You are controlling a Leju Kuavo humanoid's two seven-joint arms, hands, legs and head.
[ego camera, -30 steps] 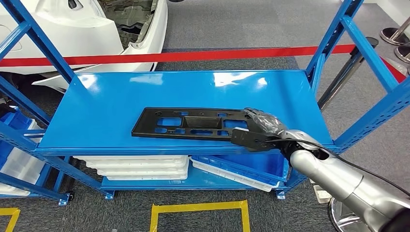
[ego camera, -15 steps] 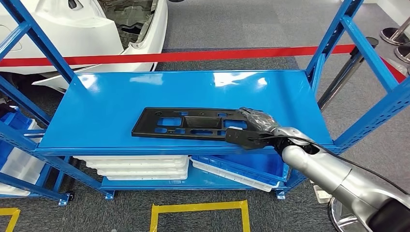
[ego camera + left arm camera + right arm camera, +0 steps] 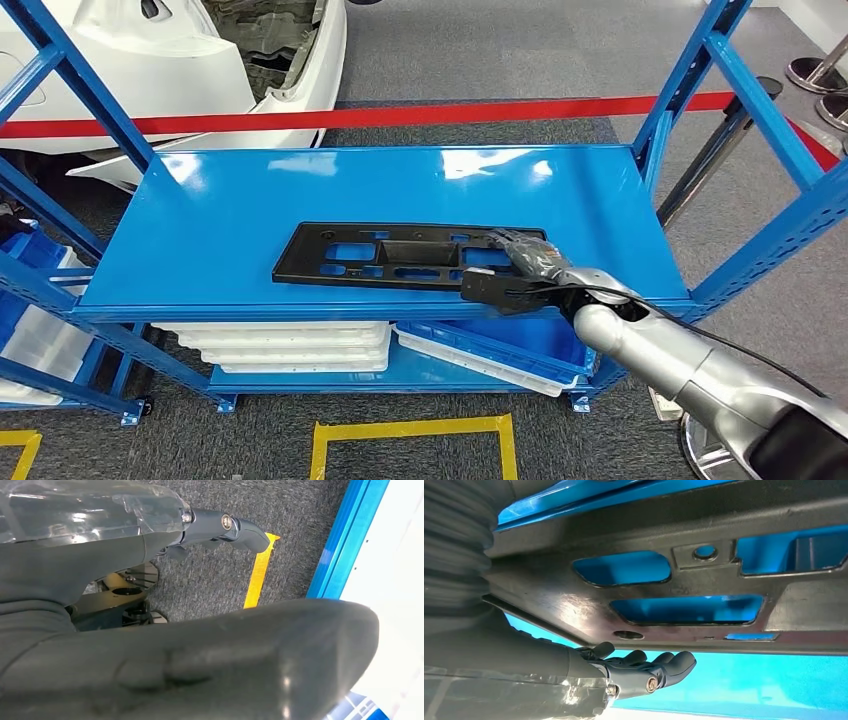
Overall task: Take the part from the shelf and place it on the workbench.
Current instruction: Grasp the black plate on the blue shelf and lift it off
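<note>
The right hand [image 3: 510, 275] sits over the black part's [image 3: 400, 255] three o'clock end, open, not clasping it, long axis running nine-to-three along the shelf [image 3: 240, 200].

Over the last second we see our right hand [image 3: 512, 272] slide leftward along the front edge of the glossy blue metal shelf [image 3: 250, 200], further over the right end of the flat black plastic part with cut-out openings [image 3: 400, 254]. Our silver forearm [image 3: 680, 365] follows, reaching lower and further left than before.
</note>
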